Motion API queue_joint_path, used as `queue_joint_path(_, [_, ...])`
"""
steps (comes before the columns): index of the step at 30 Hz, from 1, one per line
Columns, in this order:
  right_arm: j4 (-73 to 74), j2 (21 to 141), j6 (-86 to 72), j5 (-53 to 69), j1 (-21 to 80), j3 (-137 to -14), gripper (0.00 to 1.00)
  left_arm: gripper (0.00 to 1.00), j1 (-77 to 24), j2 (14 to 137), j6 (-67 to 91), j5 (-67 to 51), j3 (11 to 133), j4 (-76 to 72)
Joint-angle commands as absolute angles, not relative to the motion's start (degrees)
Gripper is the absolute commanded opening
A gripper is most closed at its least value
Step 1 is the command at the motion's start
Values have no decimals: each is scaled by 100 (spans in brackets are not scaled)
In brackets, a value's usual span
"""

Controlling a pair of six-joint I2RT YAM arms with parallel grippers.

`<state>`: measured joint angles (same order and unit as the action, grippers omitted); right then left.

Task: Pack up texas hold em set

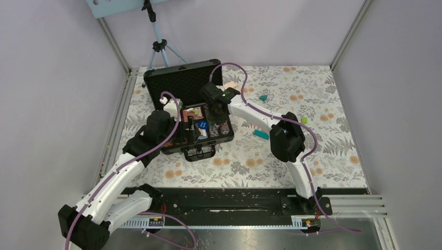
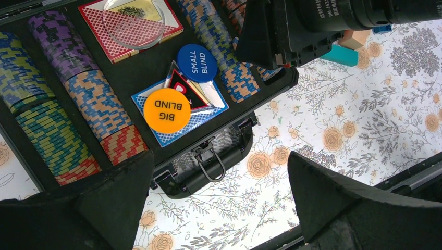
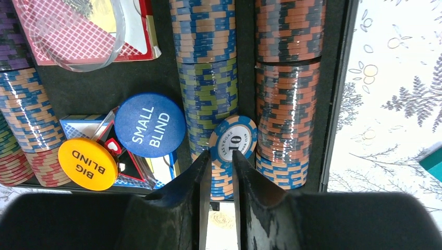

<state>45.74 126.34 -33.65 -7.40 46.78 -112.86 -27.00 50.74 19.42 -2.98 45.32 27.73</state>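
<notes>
Hugging briefcase (image 3: 339,104) edge: right tool (image 3: 221,153)

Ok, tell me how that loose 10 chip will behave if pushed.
The 10 chip lies loose across two chip rows, so it will probably slide or tip off. Round and rigid-looking, it may roll on edge. Its glossy face looks slippery.

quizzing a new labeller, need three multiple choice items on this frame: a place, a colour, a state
1. Where is the SMALL BLIND disc? A in the case B beside the case C under the case
2. What colour is the BIG BLIND disc? A blue B green C orange
3. The left gripper is: A shut on a chip B open, empty C shut, empty
Answers: A, it lies among the chip rows; C, orange face, black lettering; B, fingers spread wide, holding nothing.
</notes>
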Motion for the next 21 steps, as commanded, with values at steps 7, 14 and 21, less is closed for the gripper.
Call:
queue_joint_path(7, [5081,12162,-3105,-1715,4623,-11214,24,99,-2663,5077,1877,-297,4623,2690])
queue_joint_path(14, [5079,12252,-3037,-1610,4623,-11249,24,99,-2663,5080,1881,-303,4623,2690])
queue_joint_path(21, [4997,12378,-3071,-1439,4614,-11317,24,99,-2663,5090,1881,-311,4623,2689])
